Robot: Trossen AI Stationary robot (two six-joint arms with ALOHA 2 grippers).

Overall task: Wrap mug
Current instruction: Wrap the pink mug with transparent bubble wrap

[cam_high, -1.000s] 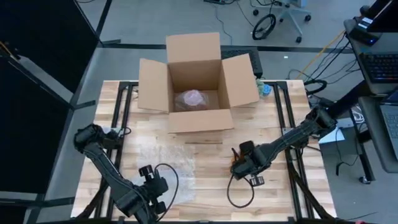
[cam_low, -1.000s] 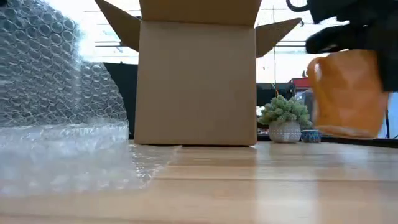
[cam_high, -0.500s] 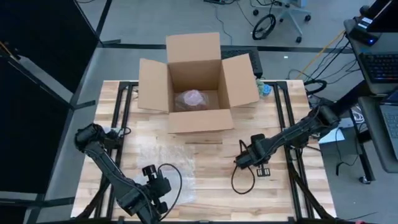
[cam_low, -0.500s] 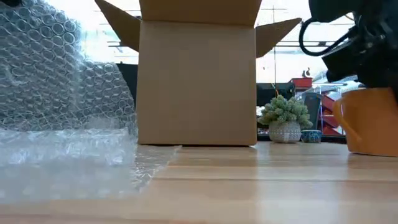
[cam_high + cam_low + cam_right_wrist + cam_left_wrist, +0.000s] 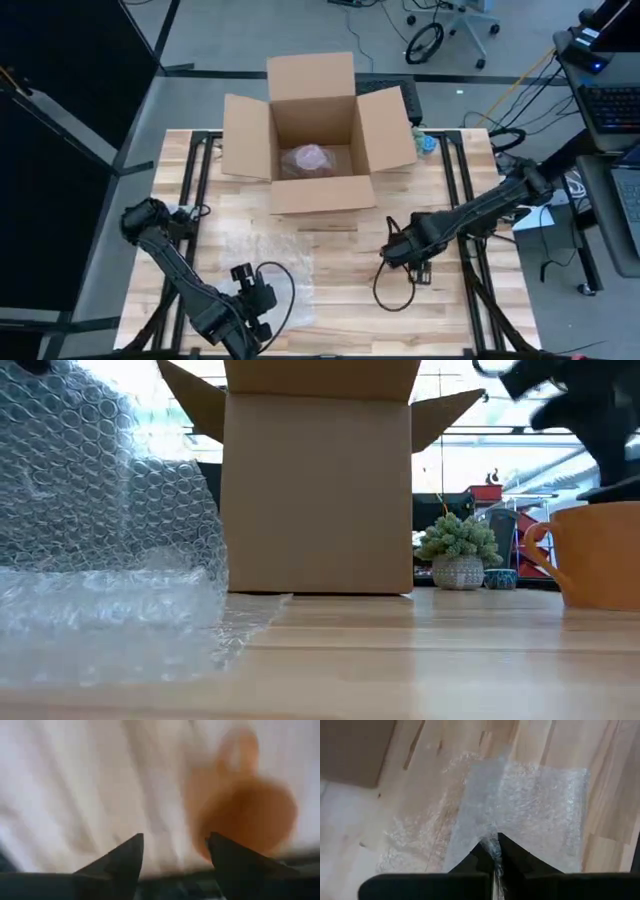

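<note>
While the left gripper (image 5: 493,854) pinches the bubble wrap sheet (image 5: 520,815), the right gripper (image 5: 174,851) hangs spread apart above the orange mug (image 5: 598,556).

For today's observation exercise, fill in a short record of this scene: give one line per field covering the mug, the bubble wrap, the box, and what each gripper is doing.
mug: orange mug standing upright on the wooden table, not held
bubble wrap: sheet on the table in front of the box, one edge lifted
box: open cardboard box at the far side, flaps out, a wrapped bundle inside
left gripper: shut on the bubble wrap edge
right gripper: open, above the mug
wrapping: not yet started
</note>
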